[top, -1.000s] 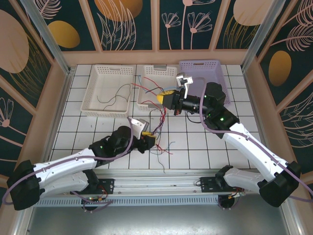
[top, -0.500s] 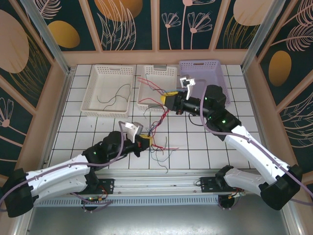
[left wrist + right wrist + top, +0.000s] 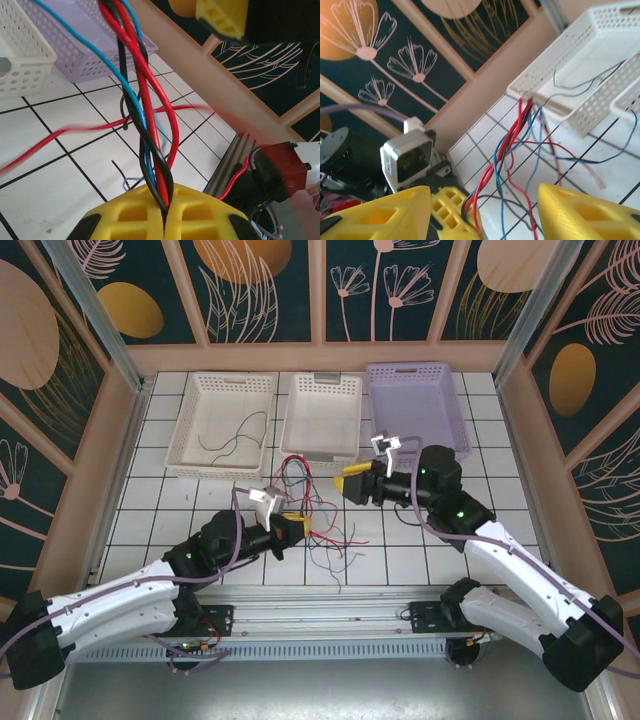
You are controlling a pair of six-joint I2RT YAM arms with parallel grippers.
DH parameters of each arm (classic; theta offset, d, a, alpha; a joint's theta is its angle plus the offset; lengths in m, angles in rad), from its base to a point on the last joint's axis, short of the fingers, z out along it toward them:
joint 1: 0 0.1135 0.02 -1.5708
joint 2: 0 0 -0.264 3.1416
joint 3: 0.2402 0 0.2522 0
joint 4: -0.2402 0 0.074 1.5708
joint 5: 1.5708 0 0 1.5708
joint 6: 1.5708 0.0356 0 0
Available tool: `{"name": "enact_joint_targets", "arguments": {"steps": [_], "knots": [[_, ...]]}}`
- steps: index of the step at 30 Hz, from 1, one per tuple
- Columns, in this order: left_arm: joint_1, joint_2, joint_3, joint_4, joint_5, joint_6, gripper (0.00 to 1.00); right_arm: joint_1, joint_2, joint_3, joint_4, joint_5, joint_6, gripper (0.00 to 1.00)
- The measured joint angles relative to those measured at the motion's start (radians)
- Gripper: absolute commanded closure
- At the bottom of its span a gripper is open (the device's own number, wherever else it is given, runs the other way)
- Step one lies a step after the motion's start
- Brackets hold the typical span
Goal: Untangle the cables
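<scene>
A twisted bundle of red, blue and black cables point(image 3: 300, 482) rises from my left gripper point(image 3: 296, 524), which is shut on it just in front of the baskets. In the left wrist view the yellow jaws point(image 3: 164, 212) pinch the cables point(image 3: 142, 90) together, and loose ends trail over the tiles. My right gripper point(image 3: 349, 484) hangs open just right of the tangle, holding nothing. The right wrist view shows its gripper point(image 3: 485, 215) with fingers spread wide, and the cables point(image 3: 510, 145) run between them down to the left gripper's fingers point(image 3: 447, 212).
Three baskets stand along the back: a white one point(image 3: 190, 430) with a thin black cable point(image 3: 232, 440) in it, a white middle one point(image 3: 322, 425) and a lilac one point(image 3: 415, 400). Wooden walls surround the tiled table, and a metal rail runs along the near edge.
My right gripper opened, let go of the cables and came back from over the middle basket. The cables dropped out of that basket toward the left gripper, which closed on the bundle.
</scene>
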Motion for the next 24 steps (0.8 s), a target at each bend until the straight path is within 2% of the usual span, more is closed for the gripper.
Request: {"name": "enact_joint_targets", "arguments": {"steps": [7, 18, 20, 24], "knots": [[0.0, 0.058, 0.0, 0.001, 0.004, 0.0, 1.0, 0.148, 0.103, -0.024, 0.014, 0.014, -0.008, 0.54], [0.0, 0.052, 0.002, 0.001, 0.003, 0.0, 1.0, 0.179, 0.183, -0.037, 0.043, 0.048, -0.026, 0.61], [0.0, 0.045, 0.002, 0.001, 0.003, 0.0, 1.0, 0.187, 0.203, -0.039, 0.043, 0.056, -0.026, 0.66], [0.0, 0.04, 0.002, 0.001, 0.003, 0.0, 1.0, 0.19, 0.214, -0.039, 0.046, 0.068, -0.028, 0.87]]}}
